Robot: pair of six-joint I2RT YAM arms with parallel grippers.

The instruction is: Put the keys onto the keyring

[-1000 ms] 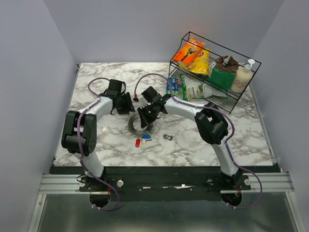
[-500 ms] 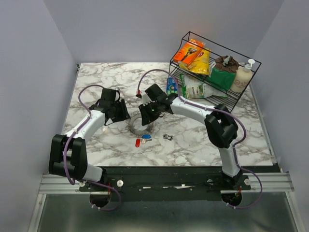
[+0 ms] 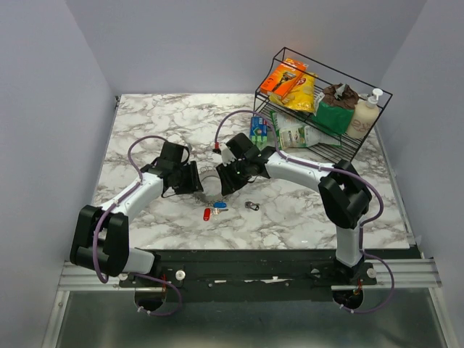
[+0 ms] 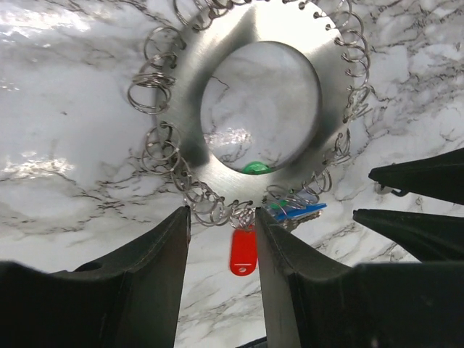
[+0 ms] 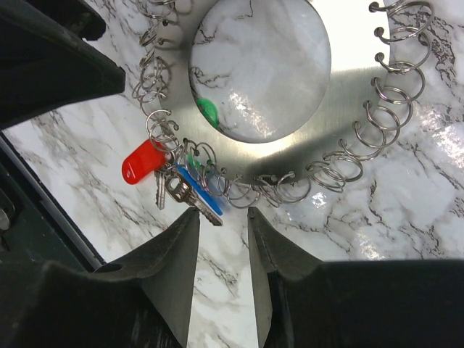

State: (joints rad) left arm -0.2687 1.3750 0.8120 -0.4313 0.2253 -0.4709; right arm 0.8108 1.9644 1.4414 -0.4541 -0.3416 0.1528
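Note:
The keyring (image 3: pixel 209 183) lies flat on the marble between both grippers. Up close it is a silver disc (image 4: pixel 333 80) with a round hole, its rim strung with several wire rings. On its near rim hang keys and tags: a red tag (image 4: pixel 243 252) (image 5: pixel 141 163), a blue one (image 5: pixel 199 190), a silver key (image 5: pixel 183 194) and a green bit (image 5: pixel 209 111). My left gripper (image 4: pixel 221 217) stands open over the rim, the red tag below its gap. My right gripper (image 5: pixel 222 217) is open too, holding nothing. A loose silver key (image 3: pixel 251 206) lies apart to the right.
A black wire rack (image 3: pixel 377 123) with snack bags, a green packet and a soap bottle stands at the back right. A blue packet (image 3: pixel 258 129) lies just left of it. The right gripper's fingers (image 4: pixel 417 177) show at the right edge of the left wrist view.
My right gripper has opened and shifted slightly right and up. The left gripper swung toward the front, closer to the keyring. The tags on the table stayed put.

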